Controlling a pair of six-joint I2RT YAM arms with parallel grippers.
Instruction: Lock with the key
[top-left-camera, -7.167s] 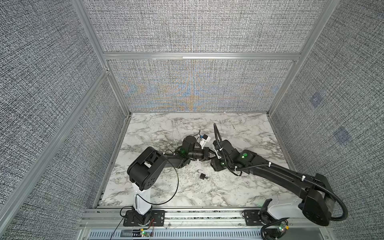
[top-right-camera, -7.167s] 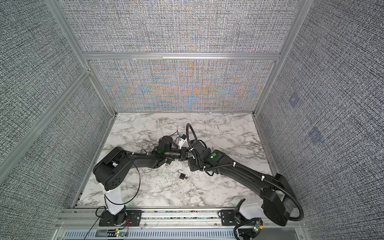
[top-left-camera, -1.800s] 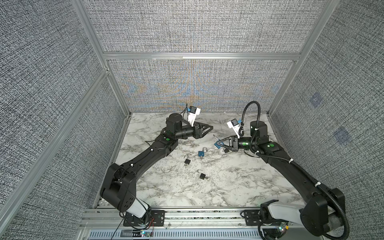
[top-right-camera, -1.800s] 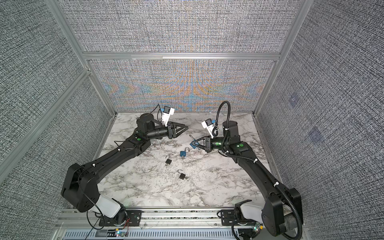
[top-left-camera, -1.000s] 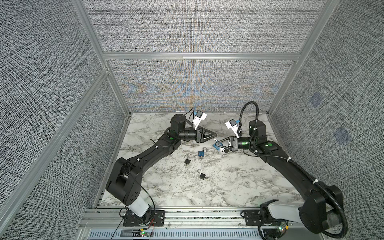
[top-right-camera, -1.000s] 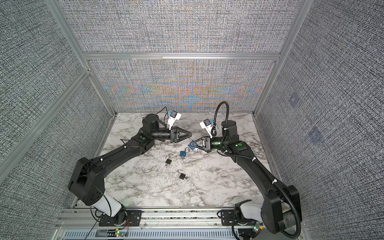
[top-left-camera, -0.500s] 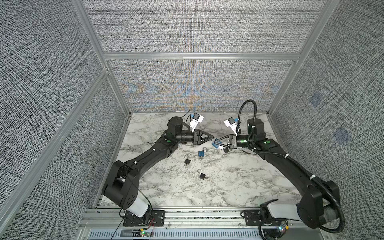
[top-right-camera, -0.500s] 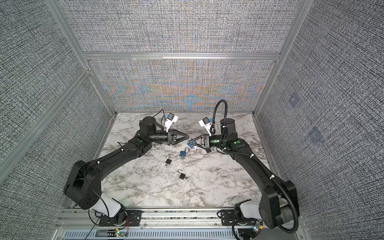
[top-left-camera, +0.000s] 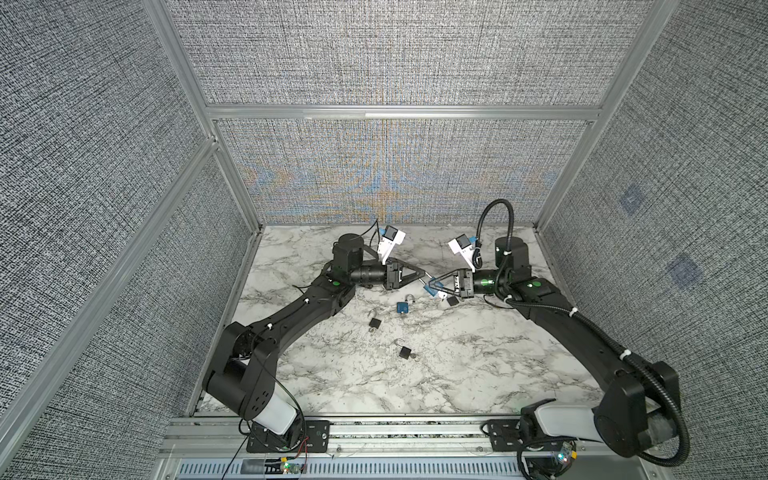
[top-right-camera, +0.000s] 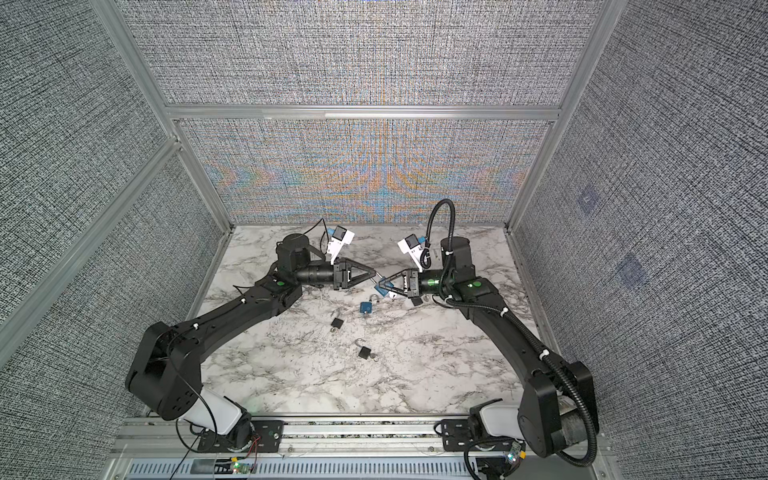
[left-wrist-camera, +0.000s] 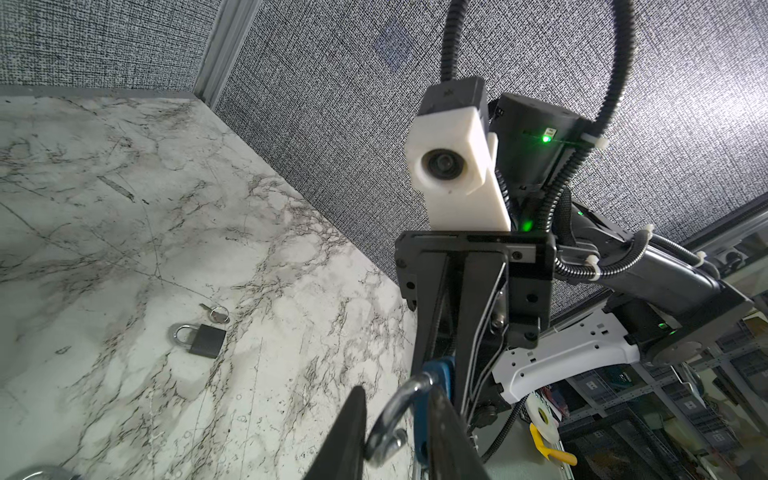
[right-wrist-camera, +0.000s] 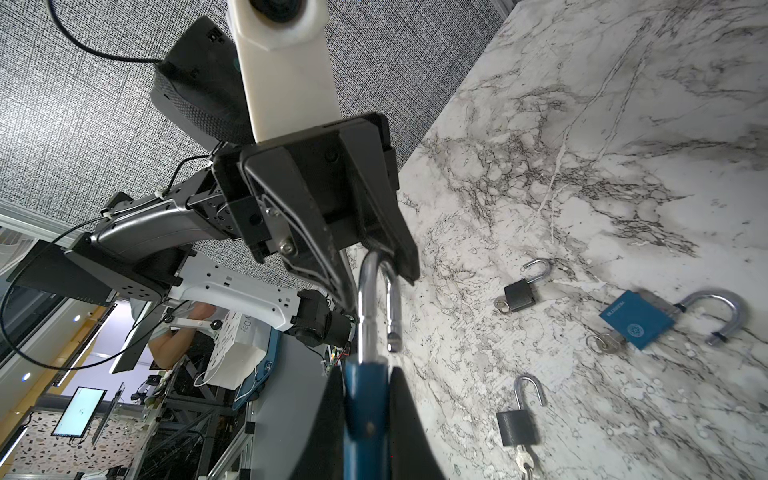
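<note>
Above the tabletop (top-left-camera: 457, 353) both arms reach inward, tip to tip: right claw (top-left-camera: 432, 286) grips a blue padlock (right-wrist-camera: 365, 407), left claw (top-left-camera: 423, 274) pinches its shackle (right-wrist-camera: 370, 291).

Glossy marbled table (top-left-camera: 457, 374), padlock (right-wrist-camera: 365, 399) with polished-metal shackle (right-wrist-camera: 365, 291)

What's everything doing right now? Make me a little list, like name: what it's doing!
Right gripper: shut on a blue lock, off the table
Left gripper: jaws around that lock's shackle; gripping or not, can't tell
Shackle state: open
Second blue lock: lying on the table, shackle open, key at its base
Black locks: two, lying open mid-table
Third black lock: near the right arm, looks shut
</note>
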